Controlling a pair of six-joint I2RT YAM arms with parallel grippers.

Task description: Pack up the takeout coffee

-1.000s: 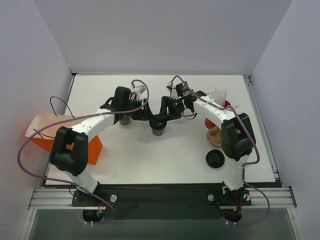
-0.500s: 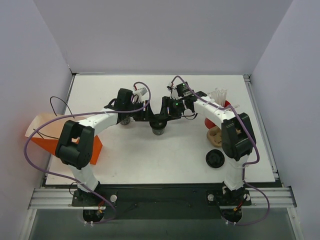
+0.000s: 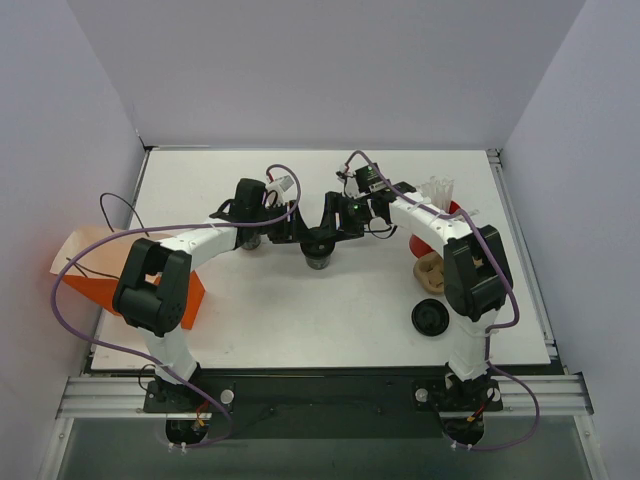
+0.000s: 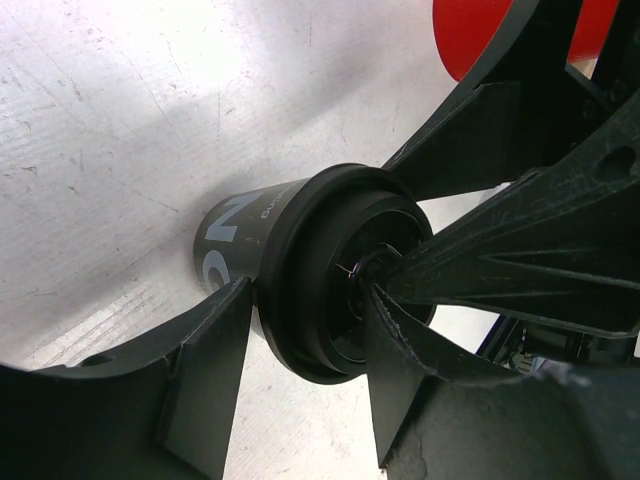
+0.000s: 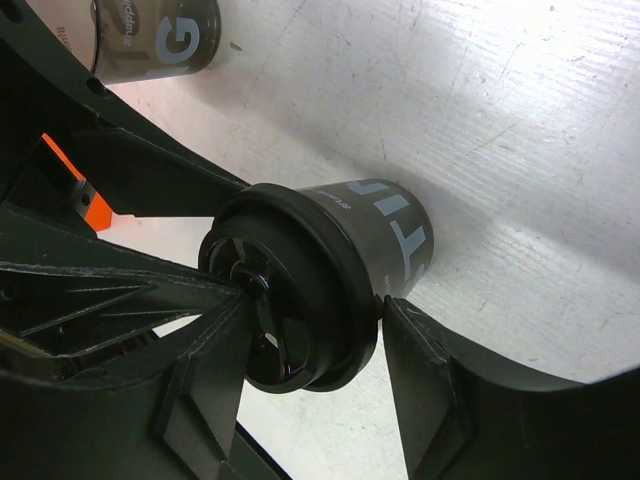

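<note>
The takeout coffee, a small dark cup with a black round lid, stands upright mid-table. Both grippers meet over it. My left gripper reaches in from the left. In the left wrist view its jaws straddle the lidded cup. One finger meets the cup's side under the lid's rim and the other crosses in front of the lid, so its contact is hidden. My right gripper comes in from the right. In the right wrist view its jaws straddle the lid, with one fingertip pressed against the rim.
A lidless dark cup stands just left of the coffee, under the left arm, and shows in the right wrist view. A flat black lid disc, a tan object and a red holder of white cutlery lie right. An orange bag hangs off the left edge.
The left arm's elbow has swung right and its wrist has shifted a little toward the cup. The coffee and the right arm have stayed in place.
</note>
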